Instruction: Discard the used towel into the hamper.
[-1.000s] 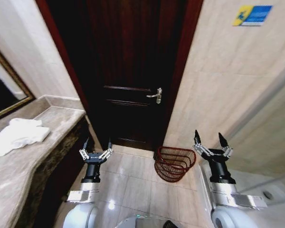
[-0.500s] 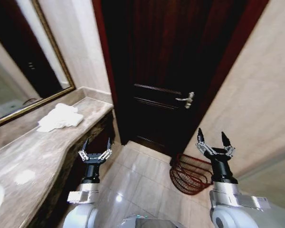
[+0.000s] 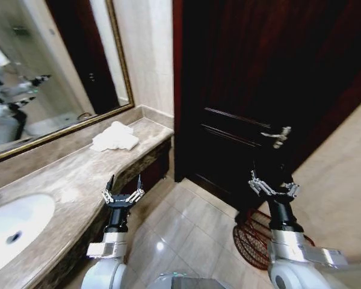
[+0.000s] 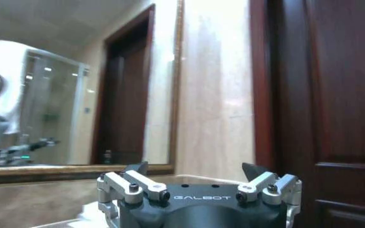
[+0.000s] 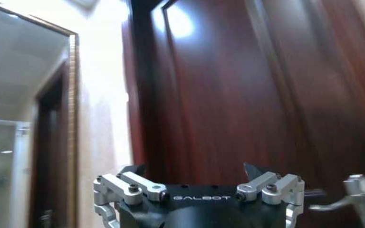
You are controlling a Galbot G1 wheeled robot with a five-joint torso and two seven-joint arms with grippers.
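both grippers are held up in front of the body with nothing between the fingers. the left gripper [image 3: 123,191] is spread wide, its fingertips pointing up, and it is seen just beside the front edge of the marble counter [image 3: 66,180]. the right gripper [image 3: 273,188] is also spread wide and empty, in front of the dark door [image 3: 259,84].

the hamper [image 3: 253,239] is found on the floor below the right gripper, partly hidden behind that arm; only its ribbed rim and side are seen. the towel [image 3: 114,136], a crumpled white one, lies on the counter beyond the left gripper and a little to its left, near the far end of the counter, under the mirror [image 3: 48,78]. a sink [image 3: 15,220] is set in the counter well to the left of the left gripper, nearer to the robot.

the step in hand is judged to be the approach: nothing is grasped yet. for the next move the left gripper must be brought above the counter edge and forward to the towel, then lowered on the cloth with the fingers kept wide.

the counter edge is close to the left gripper, so little room is left on that side. free floor is seen between the two arms. the door handle [image 3: 278,136] is just above and beyond the right gripper, and it could be struck if that arm is raised.
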